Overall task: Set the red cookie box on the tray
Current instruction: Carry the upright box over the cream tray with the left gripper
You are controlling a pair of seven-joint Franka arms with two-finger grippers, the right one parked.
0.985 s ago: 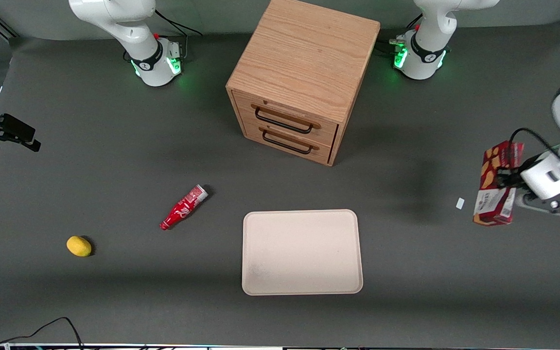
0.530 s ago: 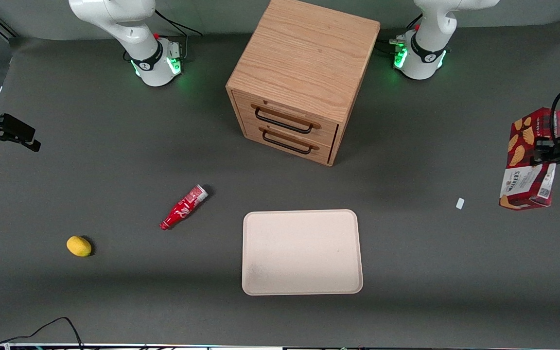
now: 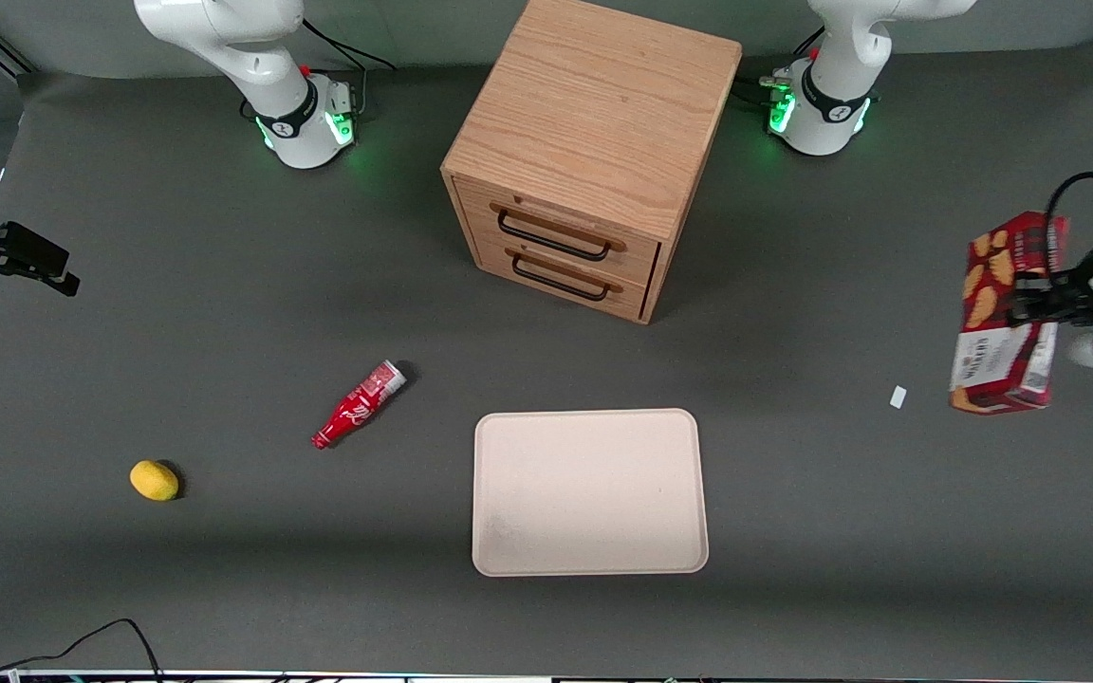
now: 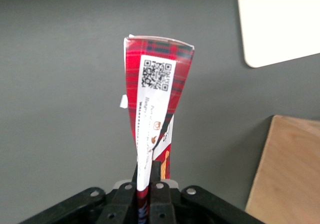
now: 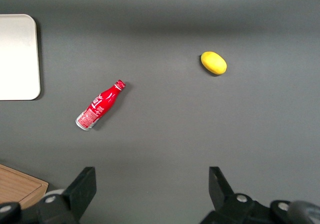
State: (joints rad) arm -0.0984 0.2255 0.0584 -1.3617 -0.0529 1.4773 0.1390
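A single yellow, egg-shaped lemon-like fruit (image 3: pixel 155 480) with a smooth skin lies on the matte dark-grey table surface (image 3: pixel 224 588), toward the parked arm's end. Next comes one small red bottle (image 3: pixel 358 405) on its side, glossy, with white script lettering on its wrap that cannot be made out and a silvery base; it is well apart from the fruit.

Near the middle stands one light oak wooden cabinet (image 3: pixel 594 142), box-shaped with clear grain, its front holding two drawers, each with one dark metal bar handle (image 3: pixel 554 239). Nearer the front camera than the cabinet lies the flat rectangular cream-beige tray (image 3: pixel 589 491) with rounded corners and a low rim; it carries nothing.

Toward the working arm's end, one tiny white scrap (image 3: pixel 898 396) lies on the table. Just beside it, lifted clear of the table and well apart from the tray, hangs the long narrow dark-red cardboard cookie box (image 3: pixel 1004 318), tartan-patterned, with tan cookie pictures on its upper half and a white label panel at its lower end; the brand print there is too blurred to read. In the wrist view a white sticker on the box (image 4: pixel 155 99) shows one QR code above lines of small unreadable print. The left arm's black two-finger gripper (image 3: pixel 1030 300) is clamped on the box's broad faces about mid-length, its fingers (image 4: pixel 159 184) pressed close against the cardboard.
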